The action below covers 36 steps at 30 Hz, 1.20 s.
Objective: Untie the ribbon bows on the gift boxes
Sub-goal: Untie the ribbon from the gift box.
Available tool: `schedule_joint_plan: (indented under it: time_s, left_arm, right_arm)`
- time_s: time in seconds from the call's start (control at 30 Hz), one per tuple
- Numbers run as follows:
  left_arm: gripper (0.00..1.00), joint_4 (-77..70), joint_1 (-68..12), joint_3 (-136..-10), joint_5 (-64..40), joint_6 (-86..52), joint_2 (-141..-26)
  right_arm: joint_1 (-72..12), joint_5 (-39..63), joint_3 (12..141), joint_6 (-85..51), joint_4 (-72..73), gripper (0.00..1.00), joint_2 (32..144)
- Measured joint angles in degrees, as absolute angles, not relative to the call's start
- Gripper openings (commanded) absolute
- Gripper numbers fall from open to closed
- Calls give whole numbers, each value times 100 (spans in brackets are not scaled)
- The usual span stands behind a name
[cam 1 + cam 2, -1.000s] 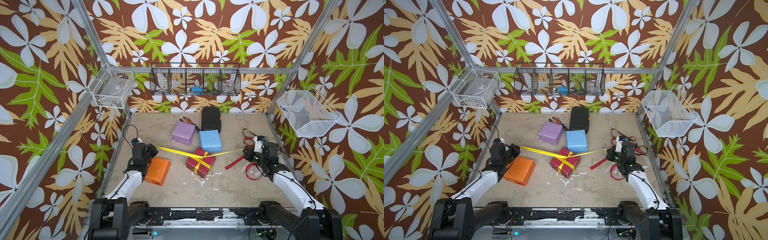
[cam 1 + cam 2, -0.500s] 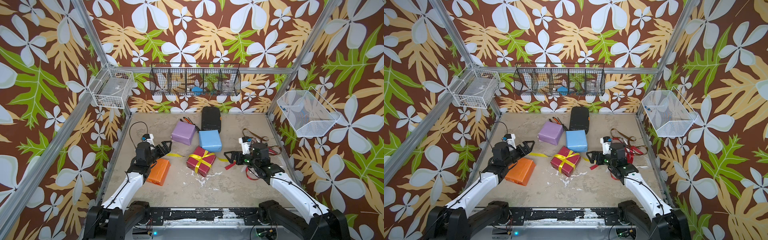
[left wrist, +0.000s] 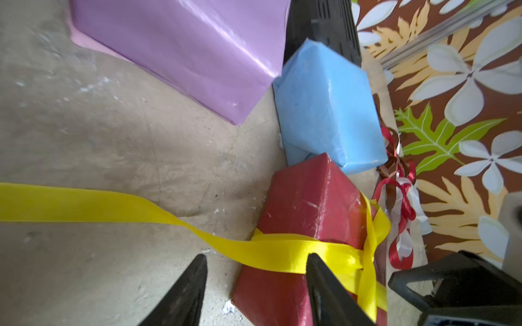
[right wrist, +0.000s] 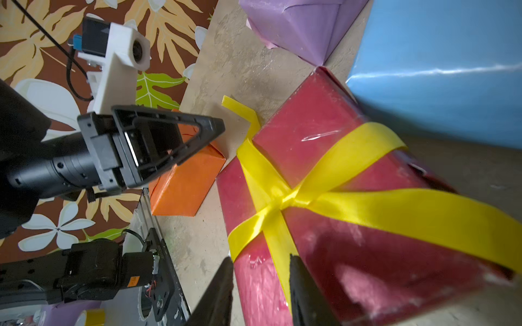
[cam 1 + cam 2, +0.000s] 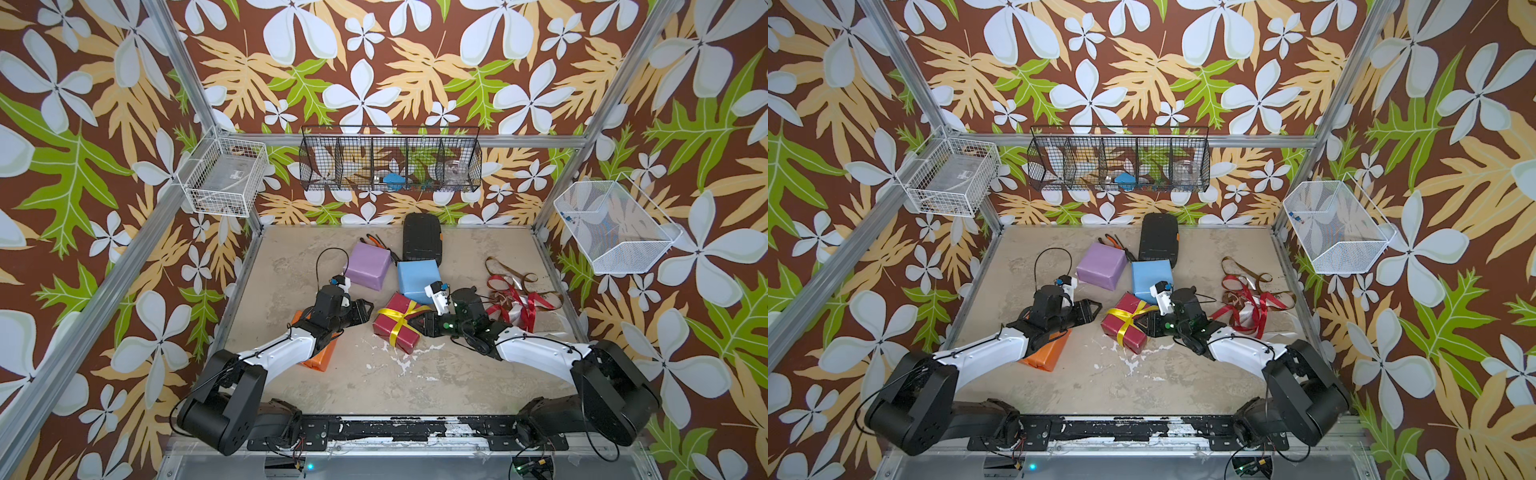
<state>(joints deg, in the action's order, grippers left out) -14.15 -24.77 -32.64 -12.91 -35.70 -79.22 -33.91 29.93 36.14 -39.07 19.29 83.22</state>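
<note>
- Both arms have closed in on the dark red box [image 5: 406,337] since a second ago, when they held the yellow ribbon [image 5: 400,319] taut between them. Its tails now lie slack.
- Left jaws stand open, nothing between them. In the left wrist view, one long tail runs past their tips across the desk [image 3: 113,127] to the frame's left edge.
- Right jaws are parted by a narrow gap at the box's edge, with a ribbon strand showing in the gap. Whether they touch it I cannot tell.
- The ribbon crosses round the box, plainly knotted on top.
- In both top views the box sits mid-frame, left jaws just left of it, right jaws at its right edge, and the light blue box [image 5: 417,276] just above.
</note>
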Motion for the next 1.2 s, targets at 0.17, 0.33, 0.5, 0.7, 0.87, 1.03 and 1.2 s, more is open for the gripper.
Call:
schedule_joint_plan:
  time_s: [0.17, 0.33, 0.5, 0.7, 0.87, 1.03, 1.2]
  left_arm:
    - [61, -1564, -2665, -3262, -1269, -3503, -8213]
    - [59, -1791, -2941, -3168, -1347, -3468, -8272]
    - [60, -2001, -3242, -2980, -1382, -3581, -8265]
    - [61, -1992, -3269, -2945, -1376, -3601, -8176]
    - [62, -1992, -3269, -2945, -1350, -3599, -8193]
    - [62, -1977, -3269, -2945, -1341, -3612, -8294]
    - [67, -1857, -3269, -2945, -1341, -3621, -8217]
  right_arm:
    - [-3446, 2923, 3922, -4171, 2084, 40, 8761]
    - [-3503, 2845, 3966, -4392, 2333, 40, 9050]
    - [-3509, 2834, 4029, -4644, 2777, 40, 9306]
    - [-3514, 3048, 3789, -4925, 3321, 37, 9229]
    - [-3514, 3380, 3695, -5061, 3966, 23, 9118]
    - [-3514, 3791, 3682, -5227, 4582, 24, 9133]
    - [-3507, 3489, 3854, -4934, 3636, 33, 8661]
